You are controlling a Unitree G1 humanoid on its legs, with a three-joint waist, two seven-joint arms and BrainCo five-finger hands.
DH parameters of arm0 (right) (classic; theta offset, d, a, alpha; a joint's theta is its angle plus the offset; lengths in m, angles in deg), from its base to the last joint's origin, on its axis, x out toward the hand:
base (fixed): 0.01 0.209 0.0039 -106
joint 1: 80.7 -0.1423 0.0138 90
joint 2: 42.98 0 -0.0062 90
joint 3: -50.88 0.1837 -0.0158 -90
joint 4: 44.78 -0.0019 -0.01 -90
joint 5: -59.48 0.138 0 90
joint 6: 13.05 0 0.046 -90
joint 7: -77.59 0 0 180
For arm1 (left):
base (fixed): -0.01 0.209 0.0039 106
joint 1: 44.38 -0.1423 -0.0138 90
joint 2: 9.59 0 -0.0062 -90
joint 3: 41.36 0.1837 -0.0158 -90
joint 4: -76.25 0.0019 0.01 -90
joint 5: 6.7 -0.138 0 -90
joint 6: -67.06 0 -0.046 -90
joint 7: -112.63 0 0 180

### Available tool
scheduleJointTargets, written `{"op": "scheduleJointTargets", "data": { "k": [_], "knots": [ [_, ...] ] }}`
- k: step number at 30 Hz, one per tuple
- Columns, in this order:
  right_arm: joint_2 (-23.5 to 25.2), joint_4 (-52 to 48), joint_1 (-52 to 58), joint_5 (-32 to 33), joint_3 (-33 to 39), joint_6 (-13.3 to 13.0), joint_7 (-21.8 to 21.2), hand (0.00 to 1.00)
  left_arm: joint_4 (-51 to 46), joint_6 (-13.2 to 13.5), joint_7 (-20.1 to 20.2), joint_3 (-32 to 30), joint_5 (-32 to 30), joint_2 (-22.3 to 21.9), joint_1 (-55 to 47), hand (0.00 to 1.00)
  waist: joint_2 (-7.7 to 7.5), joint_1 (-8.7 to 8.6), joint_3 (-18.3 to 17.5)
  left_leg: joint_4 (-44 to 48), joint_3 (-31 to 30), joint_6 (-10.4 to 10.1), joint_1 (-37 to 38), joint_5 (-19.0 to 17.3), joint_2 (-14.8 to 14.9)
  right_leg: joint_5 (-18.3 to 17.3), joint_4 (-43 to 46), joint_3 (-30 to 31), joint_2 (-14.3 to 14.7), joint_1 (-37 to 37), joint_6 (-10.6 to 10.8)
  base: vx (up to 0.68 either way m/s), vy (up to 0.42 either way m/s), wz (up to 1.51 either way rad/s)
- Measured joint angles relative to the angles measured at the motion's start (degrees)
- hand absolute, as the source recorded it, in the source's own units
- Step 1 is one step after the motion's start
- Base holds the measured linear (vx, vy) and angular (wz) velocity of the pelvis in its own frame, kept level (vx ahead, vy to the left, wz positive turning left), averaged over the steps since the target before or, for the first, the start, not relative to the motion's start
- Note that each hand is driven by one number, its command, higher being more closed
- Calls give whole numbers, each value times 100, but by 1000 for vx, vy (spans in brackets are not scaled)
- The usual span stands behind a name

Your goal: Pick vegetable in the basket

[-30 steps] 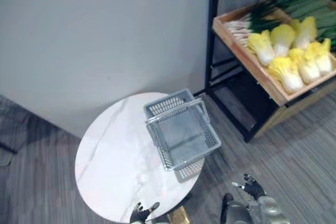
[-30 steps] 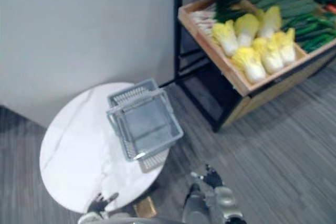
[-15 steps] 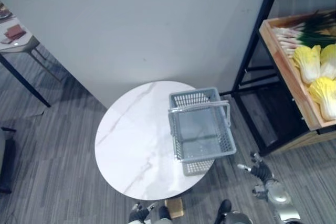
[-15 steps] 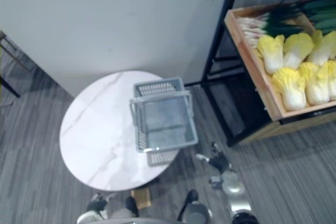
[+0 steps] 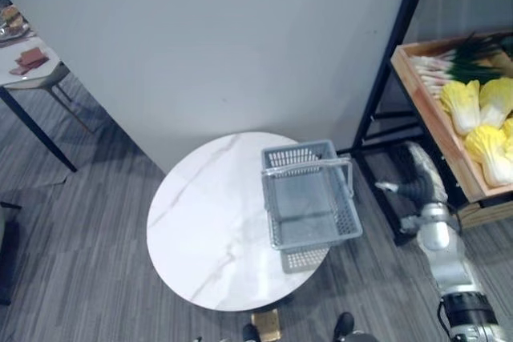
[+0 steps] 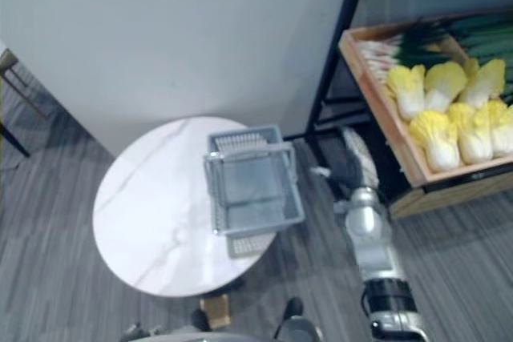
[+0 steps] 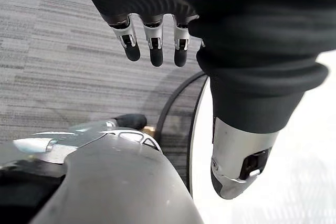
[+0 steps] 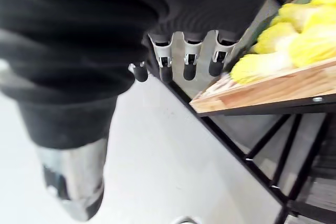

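A grey plastic basket (image 5: 309, 203) stands with its handle up on the right side of a round white marble table (image 5: 204, 230); nothing lies in it. Yellow napa cabbages (image 5: 469, 110) and green onions (image 5: 461, 58) lie in a wooden crate (image 5: 425, 110) on the shelf at the right. My right hand (image 5: 415, 184) hangs open in the air between basket and crate, just below the crate's front edge, holding nothing. In the right wrist view its fingers (image 8: 192, 62) show to the left of the cabbages (image 8: 268, 51). My left hand (image 7: 155, 50) hangs open over the floor beside the table's rim.
A black metal shelf frame (image 5: 385, 86) carries the crate, with a dark lower shelf (image 6: 353, 150) behind my right hand. A grey wall stands behind the table. A small side table (image 5: 28, 66) stands at the far left. The floor is grey and striped.
My right arm has risen from low near the floor and reached up toward the crate's front edge. The camera has shifted slightly; basket and table have stayed put.
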Motion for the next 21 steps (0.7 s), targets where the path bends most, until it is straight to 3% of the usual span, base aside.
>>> {"op": "scheduleJointTargets", "data": {
  "k": [2, 6, 11, 21],
  "knots": [
    [-128, 349, -465, -46, -667, -21, -78, 0, 7, -11, -3, -73, -3, 6, 1, 0, -70, 69, -27, -32, -7, -4, -2, 26, -7, 19, -27, -10, 3, 0, -3, 7, 2, 2],
    [-149, 1707, -1678, -209, -1632, -30, -371, 0, 0, -8, -9, -169, 22, 21, 8, 0, -192, 364, -14, -41, -159, -4, -90, 75, -28, 47, -95, -138, -2, 22, -9, 15, 2, 15],
    [-146, 2704, -2765, -209, -1959, -22, -505, 0, -8, -5, -24, -210, 69, 26, 3, 0, -261, 604, 147, -43, -411, 34, -333, 153, -81, 106, -172, -340, -33, -29, -22, 16, 8, 28],
    [-130, 3772, -3643, -214, -1941, 128, -505, 0, -161, 25, -110, -206, 289, 41, 137, 0, -332, 711, 625, -44, -678, 85, -661, 239, -254, 157, -189, -498, -190, -214, 28, 34, 26, 11]
  ]
}}
